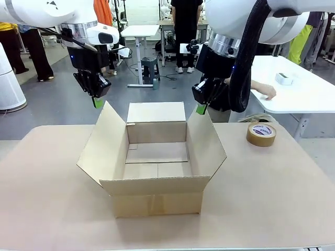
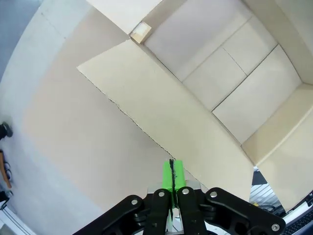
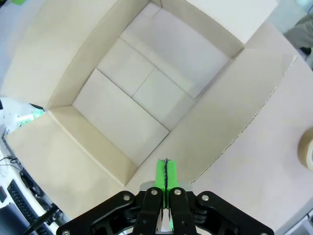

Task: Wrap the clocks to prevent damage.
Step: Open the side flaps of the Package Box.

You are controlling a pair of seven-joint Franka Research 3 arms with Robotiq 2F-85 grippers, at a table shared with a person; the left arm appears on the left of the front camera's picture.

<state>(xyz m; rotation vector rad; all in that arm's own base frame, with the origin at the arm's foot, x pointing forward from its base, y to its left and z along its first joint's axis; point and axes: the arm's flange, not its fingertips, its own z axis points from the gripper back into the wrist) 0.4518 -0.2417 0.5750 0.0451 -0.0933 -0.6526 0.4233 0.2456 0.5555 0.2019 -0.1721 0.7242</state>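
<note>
Hovering over the left flap of the open cardboard box [image 1: 157, 184], the left gripper [image 1: 98, 102] was clenched on nothing. The box sat centrally, its inside bare. The right gripper [image 1: 200, 109], likewise clenched and empty, hung over the right flap; a packing tape roll [image 1: 261, 134] lay further right. Seemingly wrapping had not begun: next, jaws would need to open for any grasp.
</note>
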